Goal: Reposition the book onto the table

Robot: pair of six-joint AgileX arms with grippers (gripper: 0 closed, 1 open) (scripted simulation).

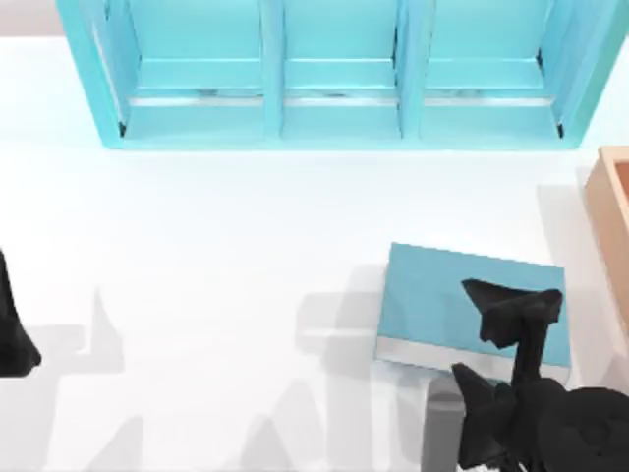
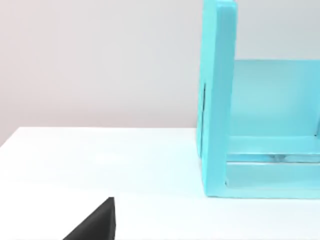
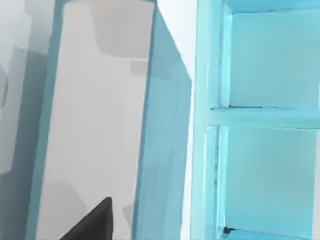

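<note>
Left arm: parked at the table's left edge, a dark piece (image 1: 12, 329) cut off by the frame; whether its fingers were open or shut could not be told.
Table (image 1: 197, 256): the glossy white top lay bare across the left and middle, giving wide open room between the left arm and the book.
Shelf unit (image 1: 339, 74): cyan, three compartments in a row along the far side, its top cut off; its side wall (image 2: 217, 95) stood upright on the table.
Book (image 1: 447, 295): lay flat on the table at right of centre, well apart from the shelf unit, white page edges toward the near side; its page block (image 3: 95, 115) showed close up.
Right gripper (image 1: 486, 339): hung over the book's near right part, fingers spread wide, one tip over the cover, one past the page edge, holding nothing; it hid part of the book.
Wooden box (image 1: 611, 216): tan, at the right edge, cut off, just beside the book.
</note>
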